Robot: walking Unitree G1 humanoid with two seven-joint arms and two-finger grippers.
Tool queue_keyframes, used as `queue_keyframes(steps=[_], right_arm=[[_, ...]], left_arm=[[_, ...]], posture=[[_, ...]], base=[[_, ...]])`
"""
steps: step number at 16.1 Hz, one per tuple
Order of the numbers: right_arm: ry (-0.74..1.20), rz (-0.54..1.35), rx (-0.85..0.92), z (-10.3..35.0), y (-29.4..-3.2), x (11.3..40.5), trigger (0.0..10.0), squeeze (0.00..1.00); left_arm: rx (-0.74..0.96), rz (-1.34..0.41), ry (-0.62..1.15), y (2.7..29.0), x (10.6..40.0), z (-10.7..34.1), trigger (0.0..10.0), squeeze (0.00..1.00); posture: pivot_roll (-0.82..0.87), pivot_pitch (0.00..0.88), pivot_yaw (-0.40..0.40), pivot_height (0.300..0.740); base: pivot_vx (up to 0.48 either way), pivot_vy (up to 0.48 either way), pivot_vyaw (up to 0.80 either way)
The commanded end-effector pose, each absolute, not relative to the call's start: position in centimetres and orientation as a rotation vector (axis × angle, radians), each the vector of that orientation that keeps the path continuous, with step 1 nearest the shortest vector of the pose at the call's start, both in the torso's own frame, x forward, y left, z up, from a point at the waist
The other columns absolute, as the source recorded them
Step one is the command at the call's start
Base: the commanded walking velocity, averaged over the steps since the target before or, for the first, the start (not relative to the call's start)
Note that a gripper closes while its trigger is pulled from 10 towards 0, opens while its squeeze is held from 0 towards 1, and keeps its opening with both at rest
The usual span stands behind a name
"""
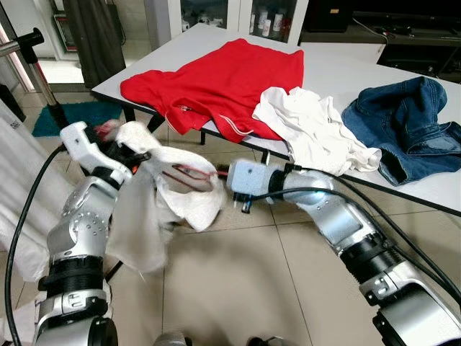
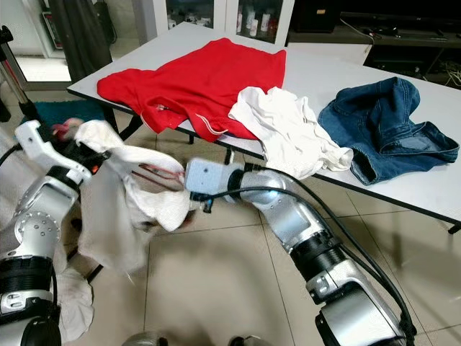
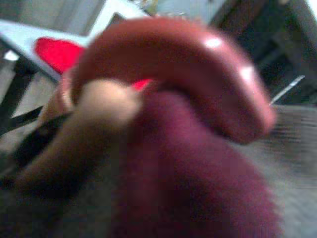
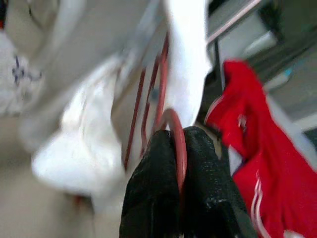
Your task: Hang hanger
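The hanger (image 4: 163,106) is thin red wire, mostly wrapped in a white garment (image 1: 169,191) that droops from it in the air above the tiled floor (image 1: 252,281), near the table (image 1: 338,79). The right claw (image 4: 179,163) has its two black fingers (image 4: 151,188) clenched on the hanger's curved red loop, which sits pinched between them. The left claw (image 1: 119,148), to the left, is buried in the garment's bunched upper edge; whether it is clenched cannot be told, and its wrist view is a close red blur. On the table lie a red shirt (image 1: 216,83), a white shirt (image 1: 310,130) and blue jeans (image 1: 407,122).
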State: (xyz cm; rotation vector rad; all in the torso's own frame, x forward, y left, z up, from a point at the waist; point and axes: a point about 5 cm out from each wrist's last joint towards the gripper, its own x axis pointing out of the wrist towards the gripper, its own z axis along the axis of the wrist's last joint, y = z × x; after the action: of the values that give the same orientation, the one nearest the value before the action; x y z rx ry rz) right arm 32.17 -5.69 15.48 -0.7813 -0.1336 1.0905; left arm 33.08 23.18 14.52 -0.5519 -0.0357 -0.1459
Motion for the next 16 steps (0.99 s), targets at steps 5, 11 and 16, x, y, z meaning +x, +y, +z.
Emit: queue_keyframes(steps=[5,11,16], right_arm=[[-0.239,1.122,-0.727,17.1,-6.6,31.7,0.0,0.04],[-0.352,1.057,-0.655,19.2,-5.8,32.2,0.0,0.04],[-0.357,0.821,-0.644,20.4,-6.4,34.7,0.0,0.04]], left_arm=[[-0.540,0.024,-0.019,25.8,33.4,14.0,10.0,0.00],[-0.284,-0.074,0.114,23.6,33.1,11.7,10.0,0.00],[-0.044,-0.223,0.183,21.1,32.5,10.7,10.0,0.00]], posture=[[0.07,0.000,-0.048,0.740],[0.08,0.000,-0.046,0.740],[0.08,0.000,-0.051,0.740]], base=[[0.000,0.000,0.00],[0.000,0.000,0.00],[0.000,0.000,0.00]])
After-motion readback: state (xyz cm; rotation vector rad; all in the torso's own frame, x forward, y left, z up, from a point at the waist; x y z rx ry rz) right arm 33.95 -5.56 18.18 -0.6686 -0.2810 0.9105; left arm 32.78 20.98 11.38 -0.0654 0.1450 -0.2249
